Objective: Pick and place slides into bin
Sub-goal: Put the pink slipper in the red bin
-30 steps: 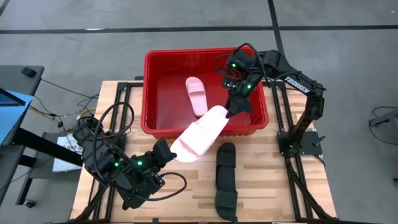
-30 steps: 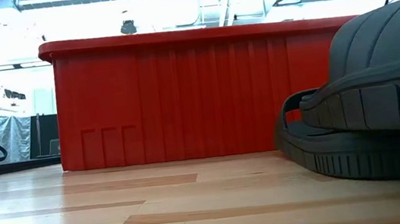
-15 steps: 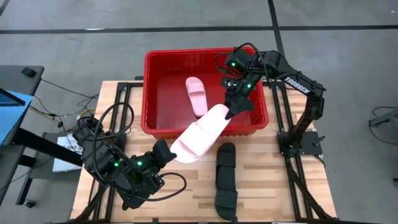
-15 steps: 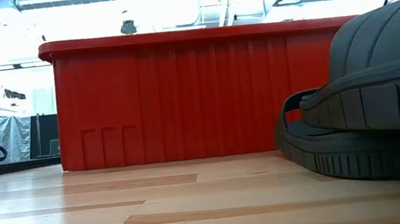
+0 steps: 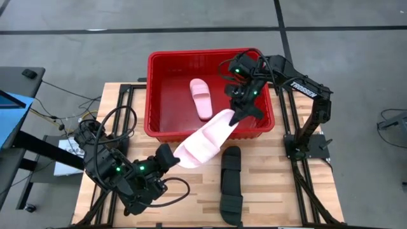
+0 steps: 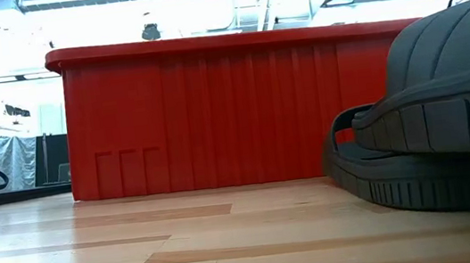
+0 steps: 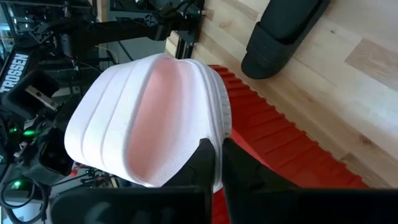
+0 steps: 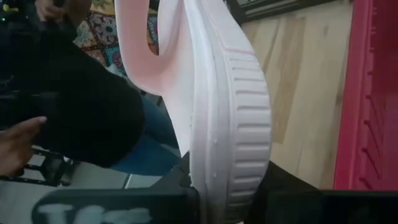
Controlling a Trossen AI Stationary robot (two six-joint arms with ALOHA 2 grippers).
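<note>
Right pincer [image 5: 238, 118] is clamped on one end of a pale pink slide [image 5: 205, 138], left pincer [image 5: 168, 154] clamped on the other end, so it hangs slanted across the front rim of the red bin [image 5: 154, 58]. Over the last second the right pincer has edged up and inward a touch, tilting the slide more; looks like a handover, with the left due to let go. One pink slide [image 5: 201, 98] already lies in the bin, two black slides [image 5: 230, 184] wait on the surface [image 5: 305, 197].
</note>
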